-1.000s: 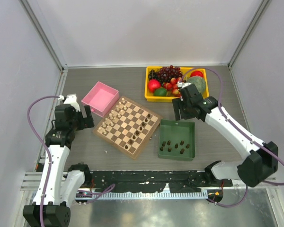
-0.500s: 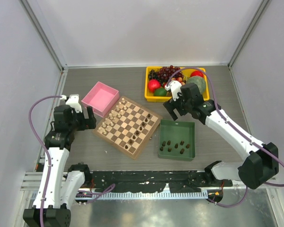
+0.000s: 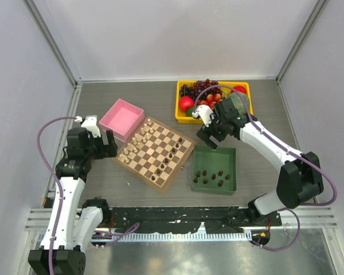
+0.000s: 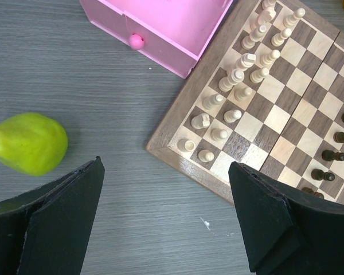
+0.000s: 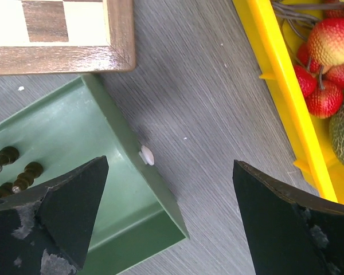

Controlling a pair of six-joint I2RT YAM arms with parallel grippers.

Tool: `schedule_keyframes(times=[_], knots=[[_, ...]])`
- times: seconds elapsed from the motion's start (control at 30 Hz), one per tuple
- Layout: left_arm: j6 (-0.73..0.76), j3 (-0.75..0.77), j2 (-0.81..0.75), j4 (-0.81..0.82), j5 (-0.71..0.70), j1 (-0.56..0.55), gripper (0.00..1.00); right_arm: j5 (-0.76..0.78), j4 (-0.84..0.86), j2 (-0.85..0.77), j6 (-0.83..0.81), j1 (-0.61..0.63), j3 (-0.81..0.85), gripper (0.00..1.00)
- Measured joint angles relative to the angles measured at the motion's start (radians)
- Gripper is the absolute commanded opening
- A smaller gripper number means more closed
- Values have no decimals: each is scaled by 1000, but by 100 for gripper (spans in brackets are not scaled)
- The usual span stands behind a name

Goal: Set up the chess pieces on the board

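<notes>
Hovering right claw [image 3: 208,137] spread wide, empty, over far rim of green tray [image 3: 213,191]. We see dark chess pieces [image 3: 212,176] in tray, just nearside of claw; others on board [image 3: 152,152], left of it. Left claw [image 3: 108,144] also wide, empty.

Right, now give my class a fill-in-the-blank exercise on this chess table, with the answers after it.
1. The dark chess pieces not yet on the board lie in the ____ tray.
2. The cream pieces stand along the board edge nearest the ____ box.
3. The right gripper hangs above the tray's edge with its jaws ____.
4. The fruit sits in a ____ bin.
Missing words: green; pink; open; yellow.
</notes>
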Motion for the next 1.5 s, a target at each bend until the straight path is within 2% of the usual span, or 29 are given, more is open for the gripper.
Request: schedule_keyframes(times=[0.33,0.6,1.5], knots=[[1,0,18,1,-9,0,99,-113,-84,127,-39,0,121,90],[1,0,24,1,-19,0,99,-214,-125,168,-34,0,126,85],[3,0,28,0,-28,0,99,-200,-25,243,58,0,67,63]])
